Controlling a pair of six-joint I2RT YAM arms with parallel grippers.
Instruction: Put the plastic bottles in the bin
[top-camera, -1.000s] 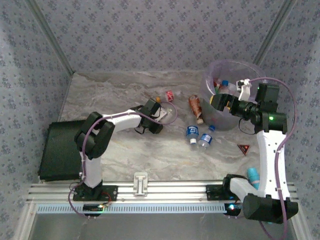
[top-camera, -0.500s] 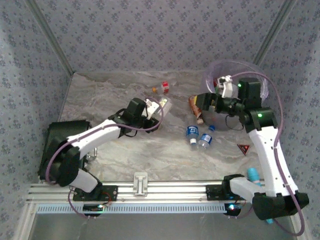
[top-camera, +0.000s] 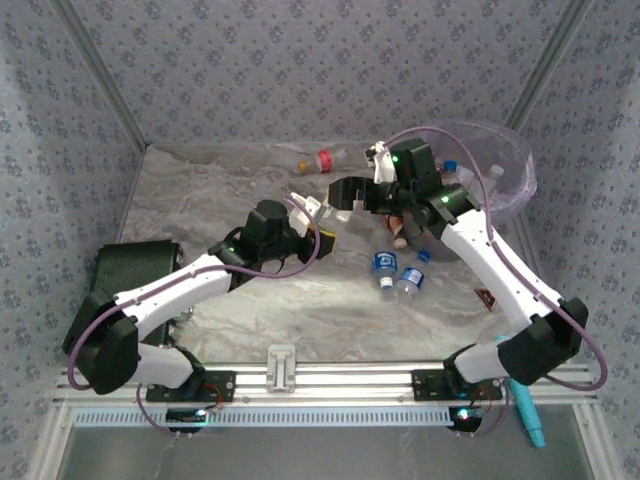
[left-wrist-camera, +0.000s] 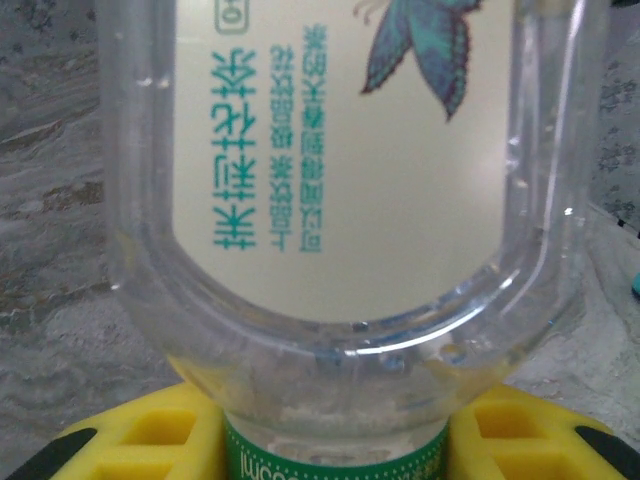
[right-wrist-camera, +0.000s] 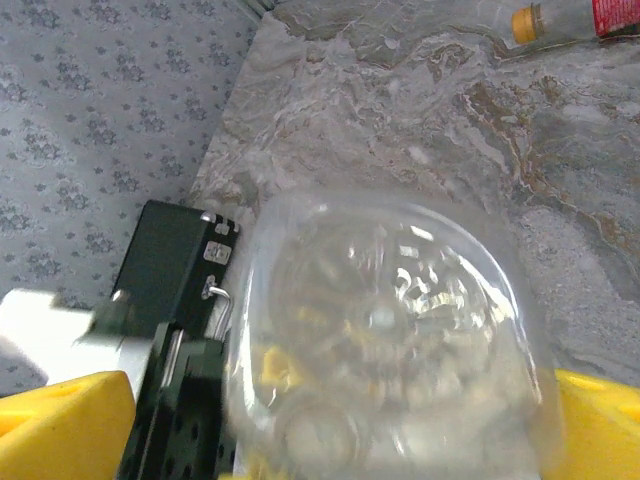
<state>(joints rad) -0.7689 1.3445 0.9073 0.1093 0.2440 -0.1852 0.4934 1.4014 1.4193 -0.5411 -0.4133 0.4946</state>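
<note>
looks like a mid-air handoff

left gripper (left-wrist-camera: 335, 445) is clamped on the neck of the clear bottle (left-wrist-camera: 340, 200), holding it out base-first, probably because the bin (top-camera: 515, 170) sits far right. right gripper (right-wrist-camera: 330, 415) has jaws spread around the base, not squeezing yet.

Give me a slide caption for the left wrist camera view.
Left end effector grips a clear, butterfly-labelled bottle by its green-banded neck, marble table behind.

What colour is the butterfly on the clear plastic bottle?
Teal butterfly, maroon wing edges, on the clear plastic bottle; best in left wrist view.
</note>
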